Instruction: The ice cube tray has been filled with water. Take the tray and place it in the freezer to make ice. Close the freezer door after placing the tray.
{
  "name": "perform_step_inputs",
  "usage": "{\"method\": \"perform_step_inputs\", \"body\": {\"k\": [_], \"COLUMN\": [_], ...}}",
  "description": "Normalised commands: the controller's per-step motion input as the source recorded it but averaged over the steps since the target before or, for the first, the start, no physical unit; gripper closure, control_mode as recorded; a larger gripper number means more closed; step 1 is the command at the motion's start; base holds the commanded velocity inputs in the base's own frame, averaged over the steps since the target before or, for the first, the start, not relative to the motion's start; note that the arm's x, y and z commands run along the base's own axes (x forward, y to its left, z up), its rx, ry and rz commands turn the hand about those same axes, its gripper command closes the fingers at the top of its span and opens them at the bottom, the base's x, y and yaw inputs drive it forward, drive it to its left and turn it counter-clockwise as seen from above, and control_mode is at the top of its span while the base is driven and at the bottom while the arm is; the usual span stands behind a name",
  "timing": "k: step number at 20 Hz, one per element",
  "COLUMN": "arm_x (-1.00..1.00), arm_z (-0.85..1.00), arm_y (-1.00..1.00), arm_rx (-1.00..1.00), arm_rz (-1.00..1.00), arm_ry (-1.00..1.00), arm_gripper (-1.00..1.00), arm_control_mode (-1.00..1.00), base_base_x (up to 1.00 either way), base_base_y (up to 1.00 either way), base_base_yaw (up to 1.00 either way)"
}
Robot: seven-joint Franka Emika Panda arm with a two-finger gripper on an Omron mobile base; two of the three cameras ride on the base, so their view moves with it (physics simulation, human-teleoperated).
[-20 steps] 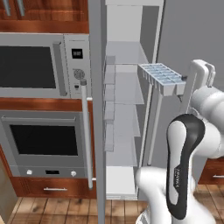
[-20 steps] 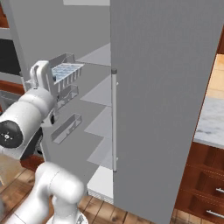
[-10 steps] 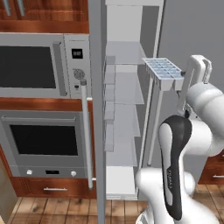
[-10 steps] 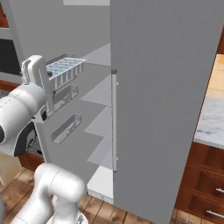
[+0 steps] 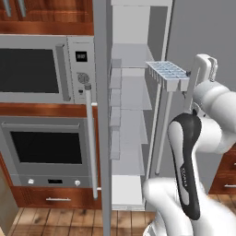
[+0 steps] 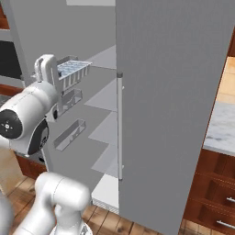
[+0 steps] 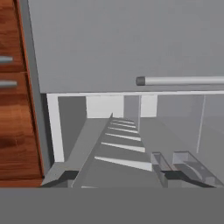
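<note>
In the left base view, the ice cube tray [image 5: 168,72] is held level in the air at the open front of the freezer [image 5: 133,106], about level with an upper white shelf [image 5: 130,50], its pale blue water [image 5: 166,70] cells facing up. The gripper [image 5: 190,76] holds the tray's near end with its fingers wide apart. The freezer door [image 5: 102,115] stands swung open edge-on, with clear door bins [image 5: 115,92] on its inner face and its long silver bar handle [image 5: 91,138] on the outer side. Left of it are a steel microwave [image 5: 44,69] over a steel wall oven [image 5: 46,147], whose small display shows nothing readable. In the right base view, the tray [image 6: 72,69] hangs above the door bins [image 6: 69,133], and the wider plain grey door [image 6: 174,92] with its vertical handle [image 6: 120,124] stands shut just right of the opening. In the hand view, the tray's white ribs [image 7: 120,140] step away between the fingers, a grey door's handle [image 7: 179,80] crosses above them, and wooden cabinet drawers [image 7: 15,87] border one side.
</note>
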Motion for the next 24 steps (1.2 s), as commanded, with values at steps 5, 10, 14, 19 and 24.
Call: {"method": "perform_step_inputs", "body": {"k": [5,10,14,19,24], "arm_x": [0.46,0.29,0.32,0.19,0.1], "arm_z": [0.0,-0.08,-0.14,-0.03,0.05], "arm_y": [0.0,0.0,0.0,0.0,0.0], "arm_rx": [0.0,0.0,-0.02,-0.07,0.0], "arm_rz": [0.02,0.0,0.0,-0.01,0.0], "arm_ry": [0.03,0.0,-0.05,-0.22,-0.02], "arm_gripper": [1.0,1.0,1.0,1.0,1.0], "arm_control_mode": [-1.0,-1.0,-1.0,-1.0,-1.0], "base_base_x": [0.0,0.0,0.0,0.0,0.0], "base_base_y": [0.0,0.0,0.0,0.0,0.0], "base_base_yaw": [0.0,0.0,0.0,0.0,0.0]}}
